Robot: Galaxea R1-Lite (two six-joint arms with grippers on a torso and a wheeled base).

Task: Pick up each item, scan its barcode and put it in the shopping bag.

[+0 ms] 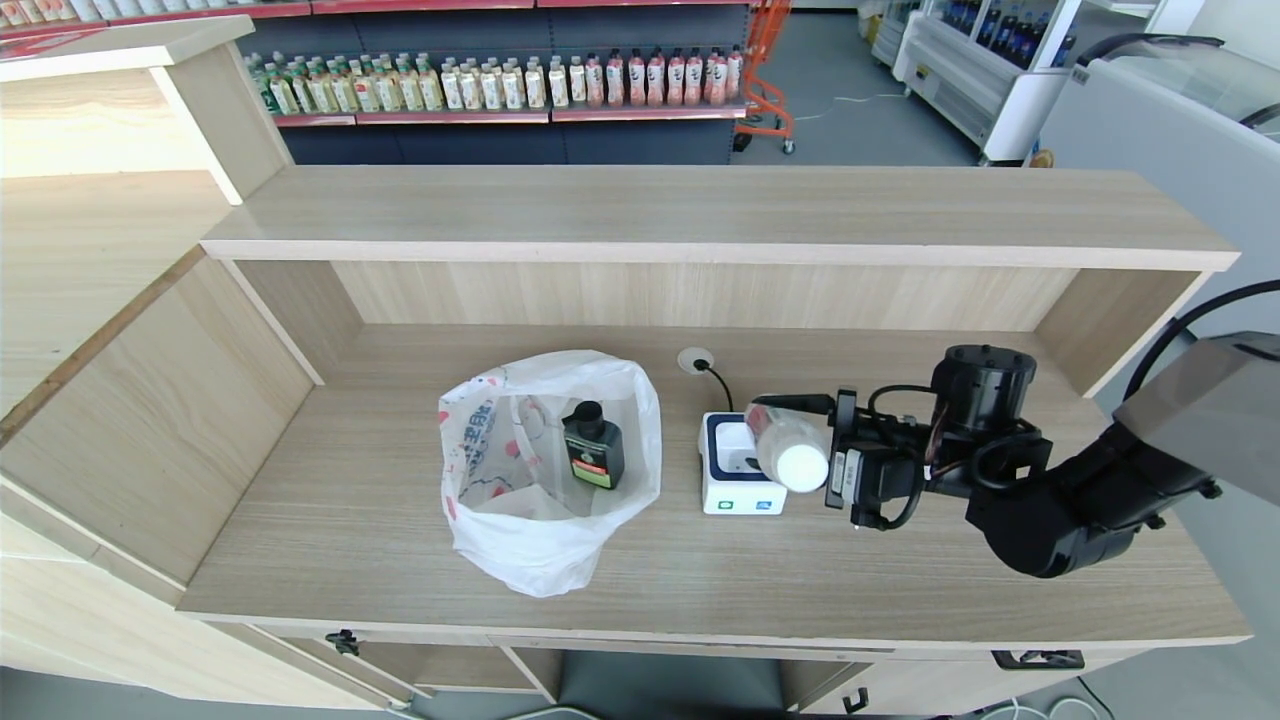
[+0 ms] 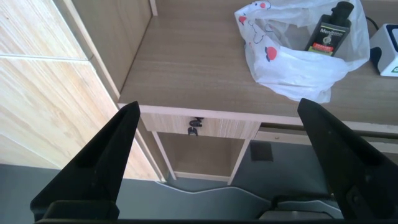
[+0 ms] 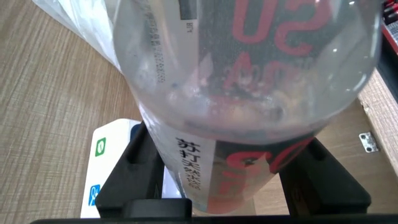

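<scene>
right fingers point(image 1: 792, 403) were clamped on a clear bottle point(image 1: 790, 452), just over the white scanner point(image 1: 740, 490) | left fingers point(image 2: 106, 163) were wide apart, by the surface point(image 1: 350, 520) edge | dark bottle point(image 1: 593, 450) stood in the shopping bag point(image 1: 545, 545)

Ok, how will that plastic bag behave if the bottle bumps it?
The shopping bag looks thin and crumpled, so its rim will probably fold if nudged. It seems light, weighted only by the dark bottle inside, so it could slide.

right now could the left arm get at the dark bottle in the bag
Probably yes: the left gripper hangs open and empty off the counter edge, the shopping bag gapes open around the dark bottle, nothing between.
</scene>
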